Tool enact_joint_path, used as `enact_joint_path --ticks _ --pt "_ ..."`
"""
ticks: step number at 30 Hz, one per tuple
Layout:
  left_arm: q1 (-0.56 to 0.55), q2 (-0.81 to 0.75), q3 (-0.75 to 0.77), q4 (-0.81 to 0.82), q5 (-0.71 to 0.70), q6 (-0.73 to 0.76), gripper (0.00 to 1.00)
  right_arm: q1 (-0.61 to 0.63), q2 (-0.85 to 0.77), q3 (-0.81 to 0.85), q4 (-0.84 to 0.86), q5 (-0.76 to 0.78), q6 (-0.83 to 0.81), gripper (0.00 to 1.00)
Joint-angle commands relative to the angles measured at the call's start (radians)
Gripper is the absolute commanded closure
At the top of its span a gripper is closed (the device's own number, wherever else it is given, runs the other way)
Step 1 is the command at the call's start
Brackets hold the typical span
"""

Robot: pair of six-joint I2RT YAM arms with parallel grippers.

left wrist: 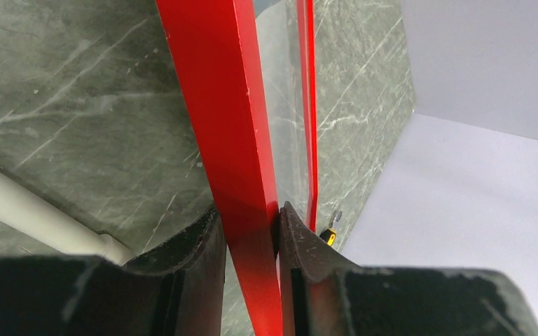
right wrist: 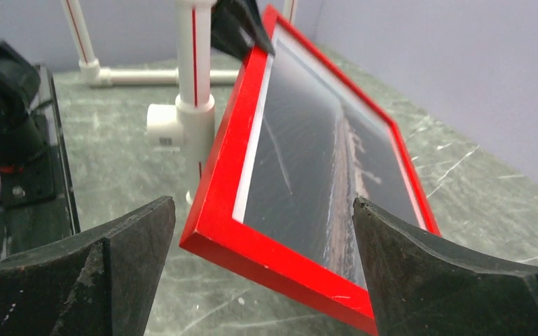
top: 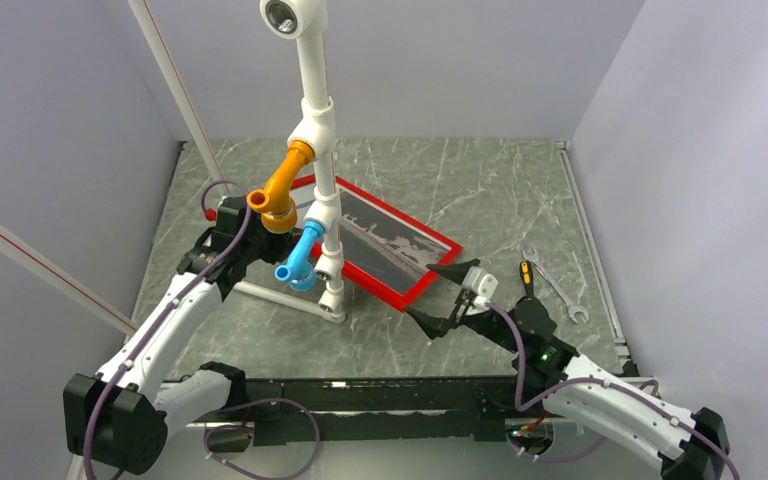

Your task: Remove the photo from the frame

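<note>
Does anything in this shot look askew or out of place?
The thin red rectangular picture frame is askew: the left pincer clamps one rail, holding it tilted rather than flat. Nothing looks damaged or spilled.

1. Top cam is looking down from high up at the near side, taking in the whole counter (top: 440, 180).
2. L wrist cam is sitting v. close, sighting along the frame (left wrist: 231, 140) edge.
3. R wrist cam is facing the frame's corner from nearby; all 3 are sharing the frame.

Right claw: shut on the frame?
No, the right claw is wide open, its fingers spread to either side of the frame corner.
</note>
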Motion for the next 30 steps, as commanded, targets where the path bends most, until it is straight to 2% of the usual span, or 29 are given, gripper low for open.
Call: enact_joint_path --ticks 1,5,7,12,15,18,24,30 --pt "-0.006 -0.017 0.069 -0.012 -0.018 0.075 1.00 0.008 0.120 0.037 0.011 -0.068 -0.060 0.03" --pt "-0.006 -0.016 0.106 -0.039 -0.033 0.088 1.00 0.010 0.214 -0.008 0.154 -0.130 -0.159 0.07" --pt "-0.006 -0.007 0.128 -0.064 -0.040 0.081 1.00 0.011 0.227 -0.017 0.194 -0.102 -0.172 0.08" --pt "-0.006 0.004 0.131 -0.045 -0.030 0.068 1.00 0.025 0.169 0.010 0.093 -0.123 -0.200 0.08" --pt "-0.006 0.012 0.158 -0.083 -0.030 0.066 1.00 0.061 0.114 -0.025 0.132 -0.072 -0.234 0.01" --pt "-0.006 -0.001 0.150 -0.052 -0.004 0.051 1.00 0.075 0.154 -0.037 0.164 0.007 -0.290 0.01" --pt "-0.007 -0.005 0.184 -0.105 -0.004 0.027 1.00 0.085 0.337 -0.004 0.278 -0.002 -0.376 0.11" --pt "-0.006 -0.021 0.211 -0.167 -0.018 0.018 1.00 0.085 0.425 -0.027 0.442 0.012 -0.406 0.18"
